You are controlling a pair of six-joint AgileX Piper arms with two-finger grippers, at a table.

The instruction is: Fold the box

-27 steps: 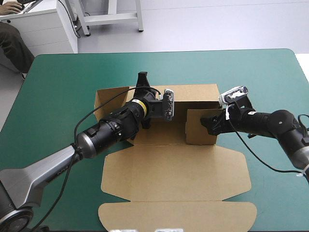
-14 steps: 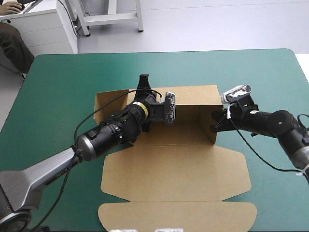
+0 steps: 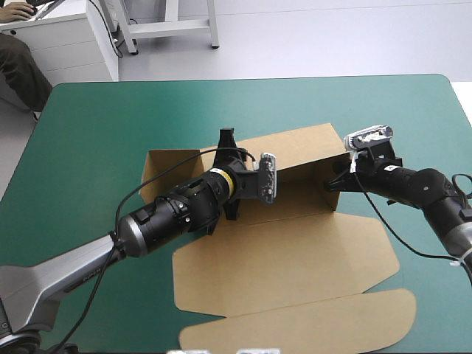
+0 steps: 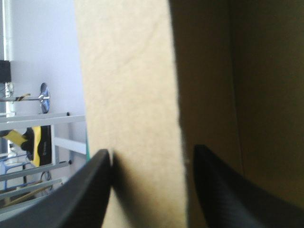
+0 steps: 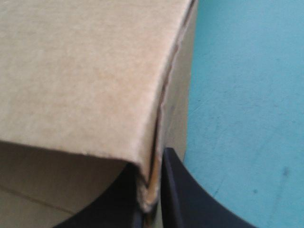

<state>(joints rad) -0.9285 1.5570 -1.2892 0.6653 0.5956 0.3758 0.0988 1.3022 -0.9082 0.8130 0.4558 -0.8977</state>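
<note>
The brown box [image 3: 280, 258] was logged partly raised near the middle of the teal-green table [image 3: 96, 118], turned a little askew to the table's edges. Its back wall [image 3: 295, 151] was stood up along the far side, with a side flap [image 3: 168, 168] angled off at the wall's left end. The base and the lid [image 3: 310, 328] were laid flat toward the near edge, the lid's rounded rim close to that edge. The left gripper [image 4: 153, 159] was positioned at the back wall, left of its middle, its arm entering from the near-left corner. In the left wrist view its black fingers [image 4: 90, 190] were seen wide apart, with an upright panel of board passing between them. One finger was just beside the panel's lit face and the other stood off on the shaded side, so the panel was straddled, not clamped. The right gripper [image 5: 148, 164] was positioned at the wall's right end, at the raised corner [image 3: 332, 147]. In the right wrist view its own fingers [image 5: 183, 194] were seen almost together, with the doubled board edge of that corner pinched between the tips, so the box was gripped there. Bare table was shown just beside that gripper, outside the box. The two grippers were set well apart along the wall.
</note>
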